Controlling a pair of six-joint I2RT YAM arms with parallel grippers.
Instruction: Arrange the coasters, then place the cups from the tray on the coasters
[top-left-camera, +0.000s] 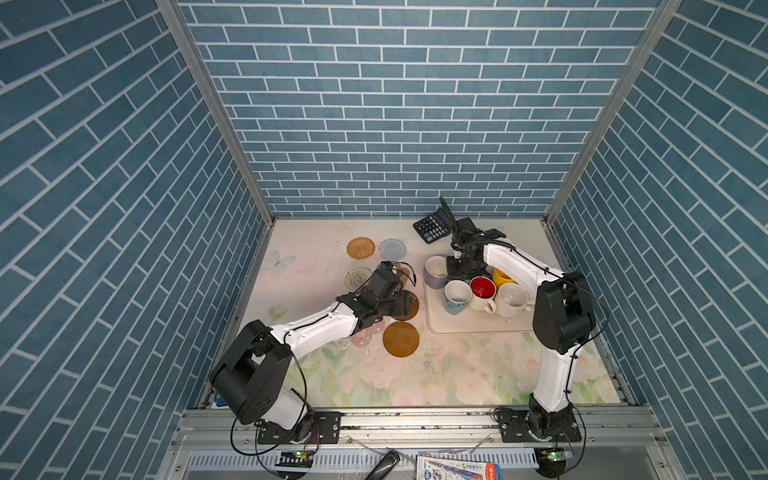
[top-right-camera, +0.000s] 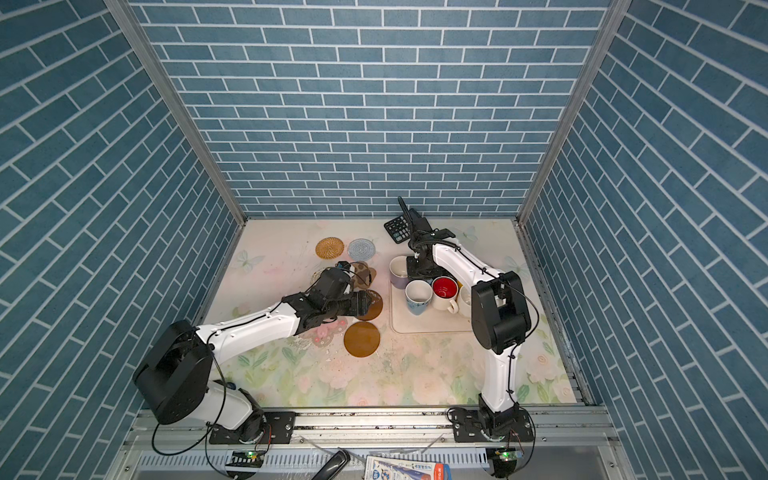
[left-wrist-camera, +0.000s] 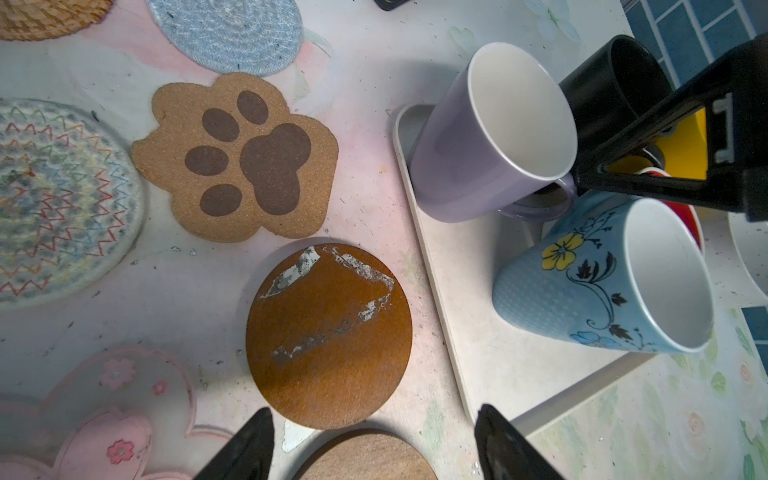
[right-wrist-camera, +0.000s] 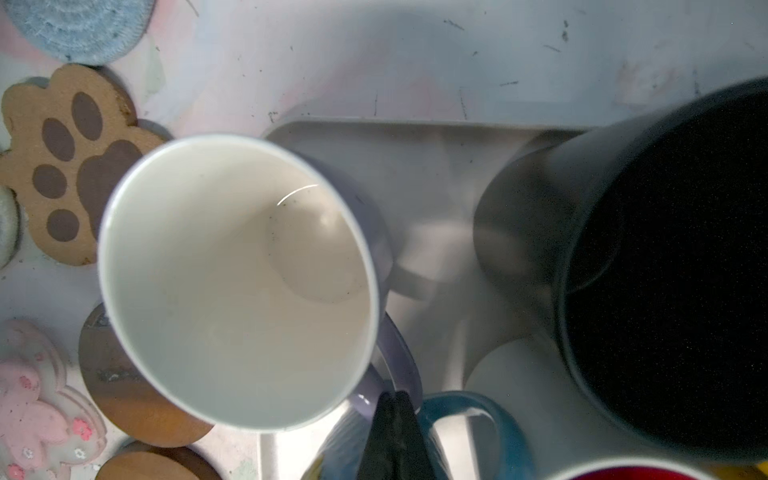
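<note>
Yellow mug (top-left-camera: 500, 275) mostly behind right arm (top-left-camera: 519, 266); black mug (right-wrist-camera: 665, 270) blurry, edge-cropped.

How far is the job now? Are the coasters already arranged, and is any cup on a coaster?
Not done yet: coasters, the paw coaster among them, lie spread beside the tray. In hand: the left end effector hangs open over an amber disc; the right end effector is shut at the lavender mug's handle. Left: every visible mug stands on the tray; no coaster carries one.
</note>
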